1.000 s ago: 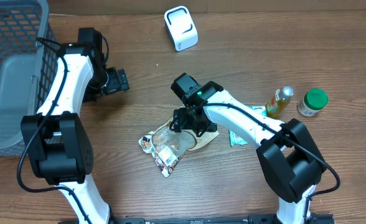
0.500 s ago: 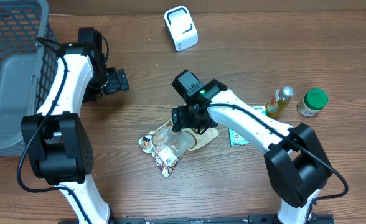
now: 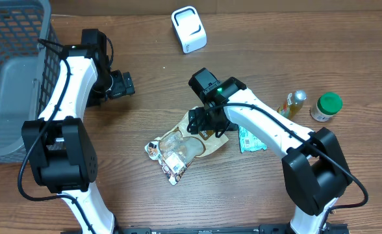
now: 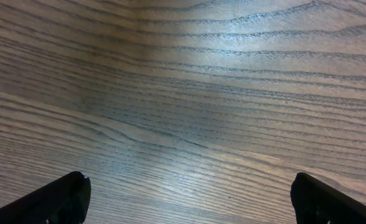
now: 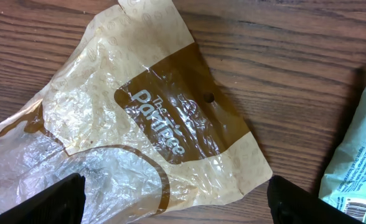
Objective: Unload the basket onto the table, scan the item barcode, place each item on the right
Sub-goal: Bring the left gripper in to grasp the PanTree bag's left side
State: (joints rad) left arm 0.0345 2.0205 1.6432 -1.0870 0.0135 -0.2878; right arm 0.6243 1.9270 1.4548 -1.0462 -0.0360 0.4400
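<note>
Your right tool (image 5: 178, 198) hangs with its fingers spread wide over the brown-and-clear snack bag (image 3: 186, 144). The bag lies flat near the middle of the counter (image 3: 145, 78), just beside a teal packet (image 3: 251, 138). Your left tool (image 4: 189, 198) is spread too, above bare wood. The white scanner (image 3: 189, 29) stands at the far edge.

Left tool (image 4: 189, 200) and right tool (image 5: 182, 200) hover, jaws spread wide
</note>
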